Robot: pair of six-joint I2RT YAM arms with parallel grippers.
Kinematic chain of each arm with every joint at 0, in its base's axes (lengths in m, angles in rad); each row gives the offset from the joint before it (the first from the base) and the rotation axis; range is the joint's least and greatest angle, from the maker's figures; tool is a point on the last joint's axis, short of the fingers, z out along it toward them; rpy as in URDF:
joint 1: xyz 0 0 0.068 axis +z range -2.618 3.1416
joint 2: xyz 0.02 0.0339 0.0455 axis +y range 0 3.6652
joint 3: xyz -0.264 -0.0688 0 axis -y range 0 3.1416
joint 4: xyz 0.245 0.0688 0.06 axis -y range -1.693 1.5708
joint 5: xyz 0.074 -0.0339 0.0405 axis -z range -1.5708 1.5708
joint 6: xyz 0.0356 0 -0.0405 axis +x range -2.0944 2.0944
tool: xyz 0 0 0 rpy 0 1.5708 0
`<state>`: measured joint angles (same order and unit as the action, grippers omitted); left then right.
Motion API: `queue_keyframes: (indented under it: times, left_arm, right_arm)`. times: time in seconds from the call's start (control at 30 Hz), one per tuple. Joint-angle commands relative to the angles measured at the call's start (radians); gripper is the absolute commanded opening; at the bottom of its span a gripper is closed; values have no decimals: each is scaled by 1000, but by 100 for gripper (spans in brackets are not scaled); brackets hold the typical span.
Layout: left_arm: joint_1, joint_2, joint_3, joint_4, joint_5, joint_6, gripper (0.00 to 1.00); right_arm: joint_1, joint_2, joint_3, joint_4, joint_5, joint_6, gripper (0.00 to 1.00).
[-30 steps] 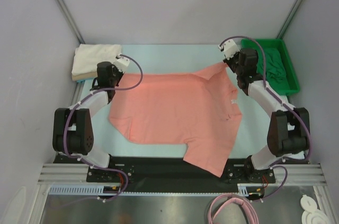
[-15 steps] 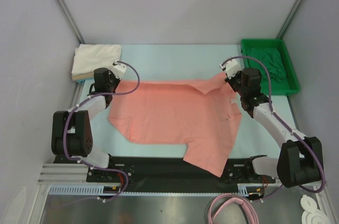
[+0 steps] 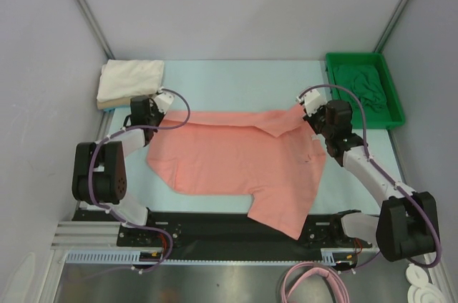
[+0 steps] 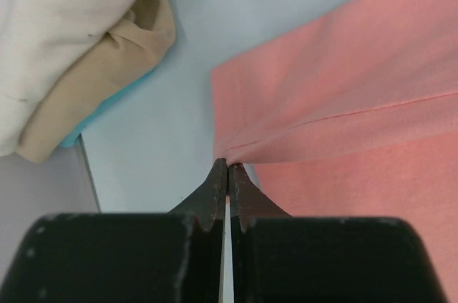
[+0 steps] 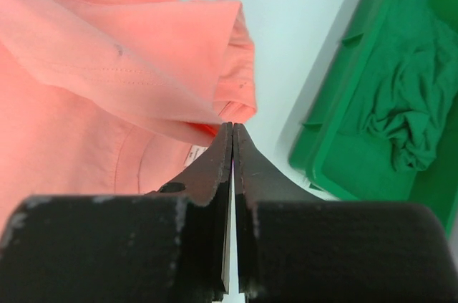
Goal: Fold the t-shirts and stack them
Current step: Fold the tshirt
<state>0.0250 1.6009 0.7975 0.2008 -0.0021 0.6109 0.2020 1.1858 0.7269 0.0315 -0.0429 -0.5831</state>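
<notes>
3 folded t-shirts stacked far left: white t-shirt [image 3: 129, 77] atop tan t-shirt [image 4: 122, 52] atop blue t-shirt. L gripper [image 4: 227, 167] and R gripper [image 5: 232, 127] each pinch far edge of 1 salmon-pink t-shirt [image 3: 236, 163], spread mid-table. 1 dark green t-shirt [image 5: 401, 102] crumpled in 1 green tray [image 5: 336, 95], far right.

A spread t-shirt [image 3: 236, 160] lies at the table [image 3: 236, 84] centre; folded shirts [image 3: 129, 81] far-left corner, tray [image 3: 354, 55] holding another shirt [image 3: 368, 84] far-right
</notes>
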Motion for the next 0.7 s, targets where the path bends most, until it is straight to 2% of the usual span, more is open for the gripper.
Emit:
queue_keyframes:
  times: [0.0, 0.33, 0.37, 0.4, 0.43, 0.53, 0.6, 0.63, 0.67]
  left_arm:
    - [13, 28, 37, -18, 24, 7, 0]
    - [13, 47, 20, -17, 5, -3, 1]
    - [15, 44, 20, -17, 5, -7, 7]
    - [15, 39, 19, -17, 5, -8, 19]
    - [15, 36, 16, -11, -24, -13, 36]
    - [15, -1, -4, 0, -33, -26, 55]
    - [12, -68, -24, -14, -12, -43, 60]
    - [12, -97, -32, -30, -6, -69, 65]
    - [9, -132, -46, -41, 46, -83, 69]
  right_arm:
    - [4, 34, -6, 24, -14, 6, 0]
    - [5, 75, -23, 15, -44, 6, 0]
    - [7, 75, -21, 13, -49, 8, 0]
    - [7, 77, -20, 8, -51, 11, 0]
    - [7, 75, -18, 7, -52, 9, 0]
    - [8, 77, -21, 5, -60, 9, 0]
    - [10, 78, -21, 5, -61, 9, 0]
    - [10, 80, -23, 5, -63, 9, 0]
    - [10, 80, -23, 5, -66, 8, 0]
